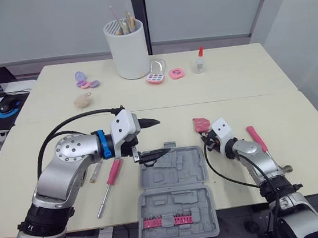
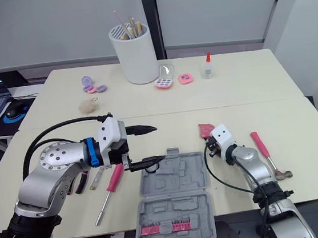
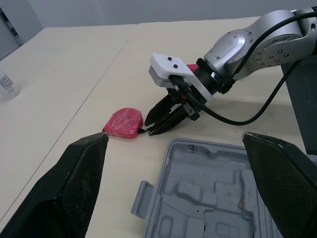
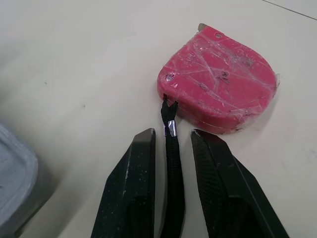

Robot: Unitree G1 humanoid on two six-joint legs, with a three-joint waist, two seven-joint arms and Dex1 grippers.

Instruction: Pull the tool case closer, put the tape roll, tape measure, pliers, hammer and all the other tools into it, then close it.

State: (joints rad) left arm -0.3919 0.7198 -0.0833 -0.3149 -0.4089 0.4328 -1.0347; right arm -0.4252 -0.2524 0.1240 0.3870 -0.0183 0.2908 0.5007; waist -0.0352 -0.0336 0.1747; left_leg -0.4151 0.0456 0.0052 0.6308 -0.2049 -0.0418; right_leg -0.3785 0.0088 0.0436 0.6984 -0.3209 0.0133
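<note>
Right gripper (image 4: 172, 133) rests low on the table (image 1: 296, 115), its two fingers (image 4: 136, 168) slightly apart with the black strap (image 4: 172, 153) of the pink tape measure (image 4: 218, 89) lying between them. The tape measure sits just beyond the far right corner of the open grey tool case (image 1: 176, 192), which lies at the table's near edge with its near end reaching past that edge. A pink-handled hammer (image 1: 257, 139) lies toward the right edge, beside the right arm. The left gripper (image 1: 162, 136) hangs over the case's far left corner with its fingers spread wide and nothing in them. A pink-handled screwdriver (image 1: 110, 182) lies left of the case.
</note>
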